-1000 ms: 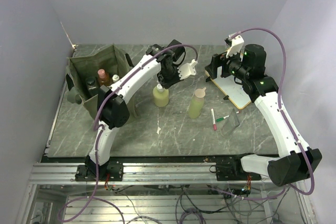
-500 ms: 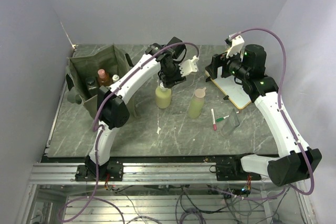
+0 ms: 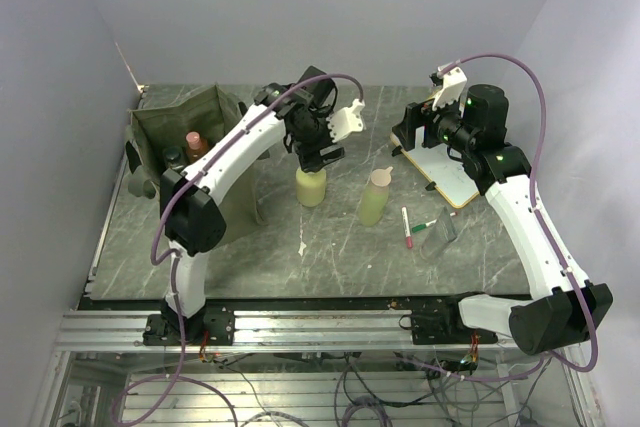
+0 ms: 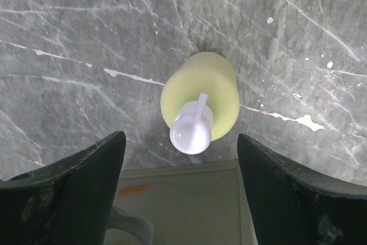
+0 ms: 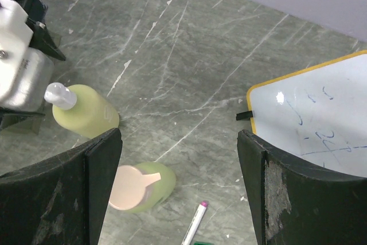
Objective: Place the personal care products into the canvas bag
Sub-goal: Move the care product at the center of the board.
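Left gripper (image 3: 322,155) has opened, seemingly lifting off the pump bottle (image 3: 311,187).

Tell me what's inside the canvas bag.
An amber bottle with a pale cap stands inside the bag, a dark-capped one beside it. The left arm covers the bag's right side, so anything there is hidden.

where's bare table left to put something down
The widest bare stretch of table is the near strip in front of the pump bottle and the flip-cap bottle. It is crowded on the right, around the marker pens and whiteboard, and inside the canvas bag.
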`<control>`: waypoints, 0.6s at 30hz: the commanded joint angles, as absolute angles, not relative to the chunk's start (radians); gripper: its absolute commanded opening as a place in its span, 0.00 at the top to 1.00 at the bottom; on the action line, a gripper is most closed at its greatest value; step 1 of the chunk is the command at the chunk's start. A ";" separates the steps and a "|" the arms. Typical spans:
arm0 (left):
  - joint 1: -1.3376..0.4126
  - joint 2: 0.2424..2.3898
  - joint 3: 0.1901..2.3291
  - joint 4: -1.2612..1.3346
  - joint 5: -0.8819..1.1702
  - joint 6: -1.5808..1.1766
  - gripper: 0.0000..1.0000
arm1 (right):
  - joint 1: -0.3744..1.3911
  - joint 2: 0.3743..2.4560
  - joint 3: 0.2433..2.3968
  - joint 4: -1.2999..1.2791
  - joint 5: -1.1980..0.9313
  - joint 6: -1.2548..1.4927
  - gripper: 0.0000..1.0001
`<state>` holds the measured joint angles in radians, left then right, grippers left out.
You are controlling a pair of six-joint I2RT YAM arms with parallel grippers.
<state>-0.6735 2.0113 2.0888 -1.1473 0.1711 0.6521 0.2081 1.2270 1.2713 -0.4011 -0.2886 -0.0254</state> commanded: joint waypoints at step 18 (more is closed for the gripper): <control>-0.637 1.966 1.888 -0.973 0.280 0.634 0.17 | 0.199 1.227 1.286 -0.374 -0.288 -0.028 0.18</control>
<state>-0.6441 1.9659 1.9007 -1.0073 0.2203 0.6453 0.2073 1.2274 1.2716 -0.4007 -0.2993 -0.0238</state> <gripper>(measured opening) 0.856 0.817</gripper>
